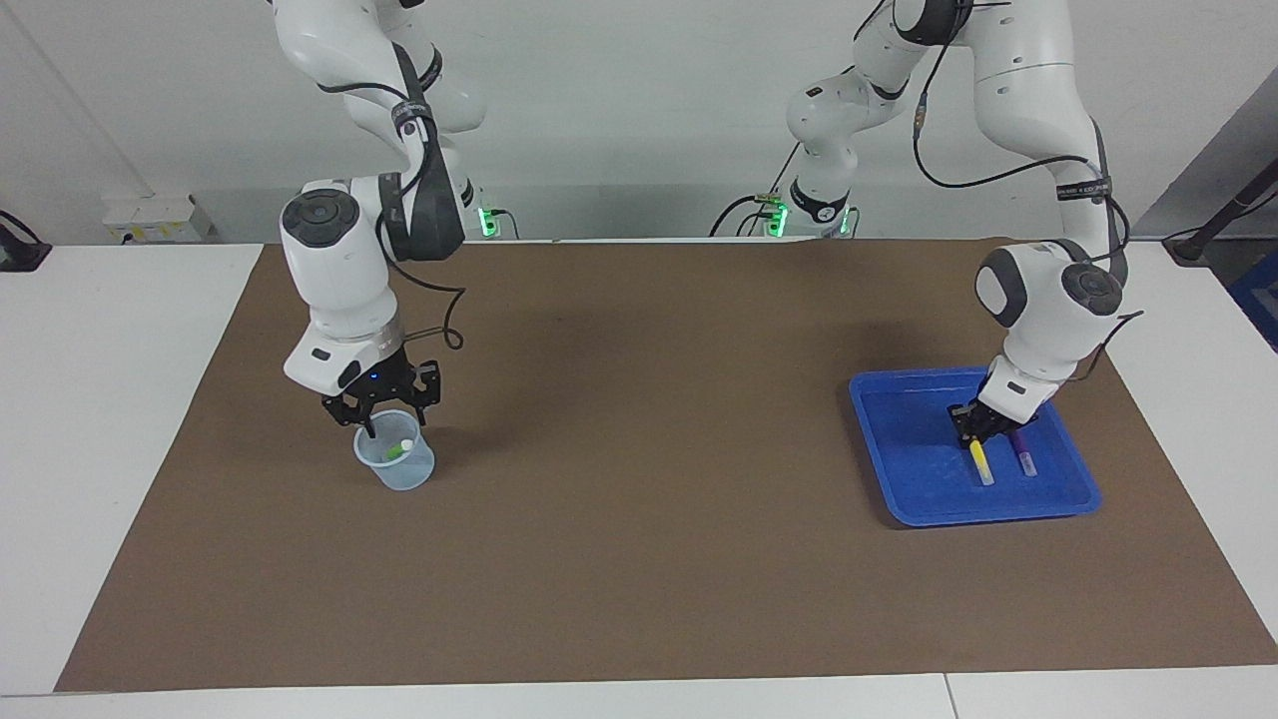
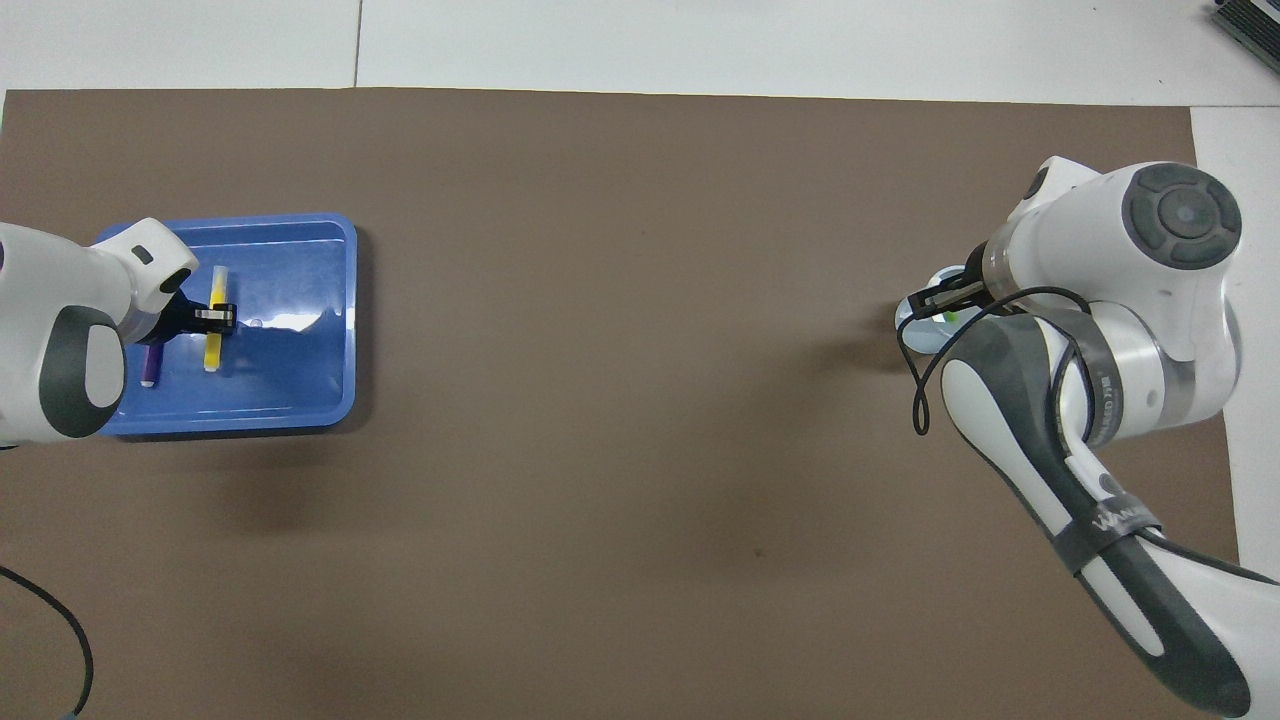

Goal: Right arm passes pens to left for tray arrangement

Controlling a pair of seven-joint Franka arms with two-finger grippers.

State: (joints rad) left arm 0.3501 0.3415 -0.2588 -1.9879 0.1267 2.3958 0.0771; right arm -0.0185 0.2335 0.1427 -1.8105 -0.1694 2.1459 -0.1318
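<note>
The blue tray (image 1: 904, 439) lies at the left arm's end of the table. The yellow pen (image 1: 982, 464) and the purple pen (image 1: 1024, 459) lie side by side in it. My left gripper (image 1: 973, 424) is low in the tray, right at the yellow pen's middle. In the overhead view the left gripper (image 2: 215, 317) crosses the yellow pen (image 2: 213, 350), beside the purple pen (image 2: 151, 368). My right gripper (image 1: 384, 414) is open just over a translucent cup (image 1: 394, 469) that holds the green pen (image 1: 398, 449).
A brown mat (image 1: 639, 499) covers most of the white table. The cup (image 2: 925, 330) stands at the right arm's end, partly hidden under the right arm in the overhead view. The tray's rim (image 2: 300, 225) is close to the mat's edge there.
</note>
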